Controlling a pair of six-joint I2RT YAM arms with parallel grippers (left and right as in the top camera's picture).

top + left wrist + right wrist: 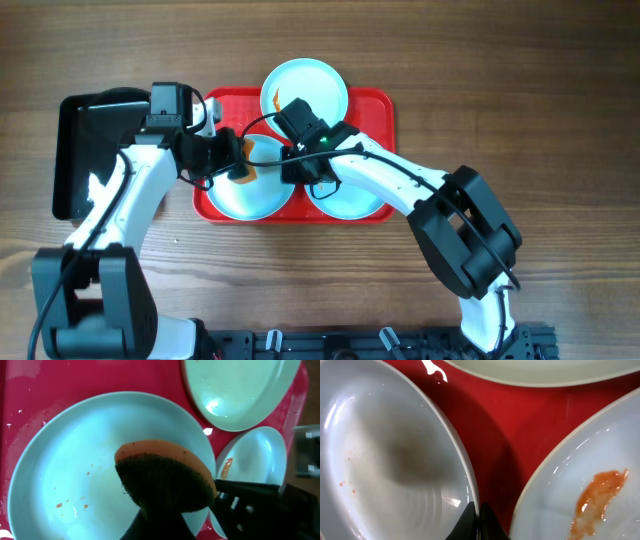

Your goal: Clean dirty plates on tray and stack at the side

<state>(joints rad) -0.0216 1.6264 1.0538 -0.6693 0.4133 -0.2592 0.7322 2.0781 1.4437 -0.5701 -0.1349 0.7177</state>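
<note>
1. At the middle of the overhead frame, the large red rectangular plastic tray (375, 108) carries all three round, pale blue-white shallow plates: the lower-left plate (245, 200), the lower-right plate (355, 205) and the upper plate (310, 80). None is stacked at the side yet, so you are judged to be in the cleaning stage.
2. Your left gripper (235, 160) is clenched on an orange sponge with a dark scouring face (165, 480). It holds the sponge over the centre-right of the lower-left plate, whose bowl shows small orange-red specks (60, 505) toward the lower left of the left wrist view. You cannot tell whether the sponge is touching the surface.
3. Your right gripper (478, 521) has its fingertips drawn together at that same plate's rim, at the bottom centre of the right wrist view. It looks to be pinching the rim, most likely to keep the plate from sliding under the scrubbing.
4. The lower-right plate fills the lower right of the right wrist view and has a broad orange-red smear (600, 490) near its rim. It looks the dirtiest and is a sensible next target.
5. A glossy black rectangular tray (80, 130) lies on the wooden table (520, 80) at the far left of the overhead frame. It sits apart from the red tray and partly under your left arm.
</note>
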